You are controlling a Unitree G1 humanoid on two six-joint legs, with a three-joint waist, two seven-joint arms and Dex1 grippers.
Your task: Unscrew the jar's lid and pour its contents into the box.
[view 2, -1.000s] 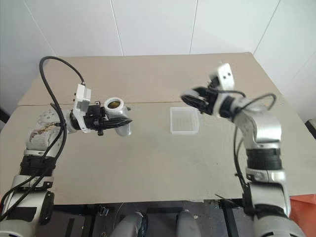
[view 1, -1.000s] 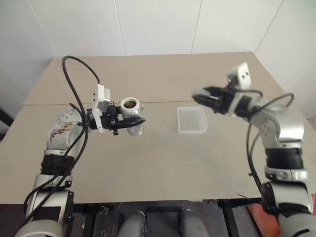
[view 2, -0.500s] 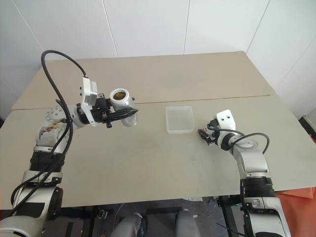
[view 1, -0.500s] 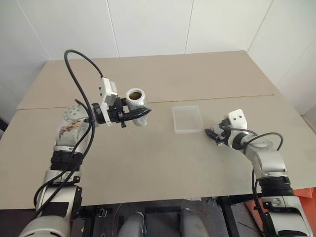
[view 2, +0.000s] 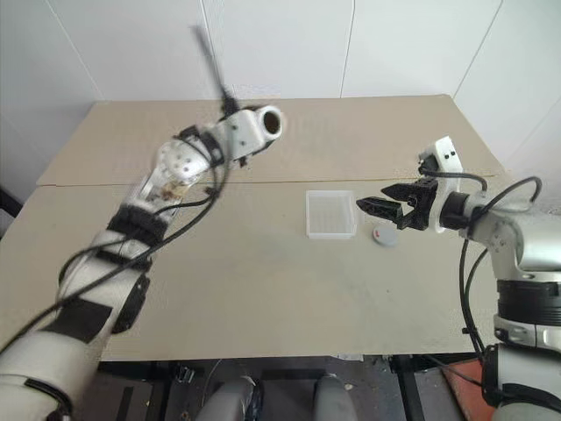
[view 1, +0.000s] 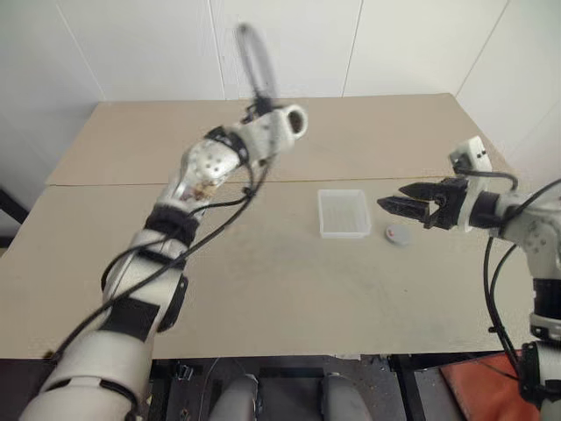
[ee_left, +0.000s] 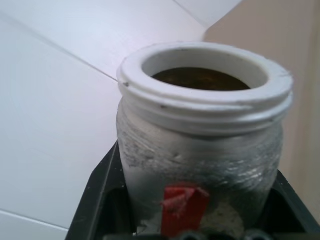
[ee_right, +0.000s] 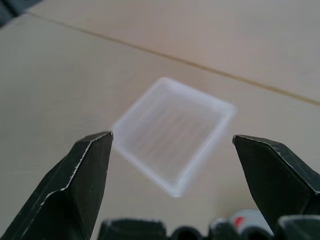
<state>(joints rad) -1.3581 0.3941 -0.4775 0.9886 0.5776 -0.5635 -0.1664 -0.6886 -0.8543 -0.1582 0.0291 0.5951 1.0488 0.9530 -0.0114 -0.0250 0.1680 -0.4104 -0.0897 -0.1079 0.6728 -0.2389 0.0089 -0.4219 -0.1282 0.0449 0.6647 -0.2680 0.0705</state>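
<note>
Left wrist view is showing the jar (ee_left: pixel 202 125) gripped and tipped sideways, contents (ee_left: pixel 200 79) not spilling. Right gripper (view 1: pixel 405 207), fingers wide and empty, is hanging just beside the lid (view 1: pixel 398 233), lying at 3 o'clock of the box (view 1: pixel 344 213).

My head cameras look forward and down over the table (view 1: pixel 263 289), both sharing the box (view 1: pixel 344 213); my left wrist camera sits close against the jar (ee_left: pixel 200 145), my right wrist camera faces that same box
</note>
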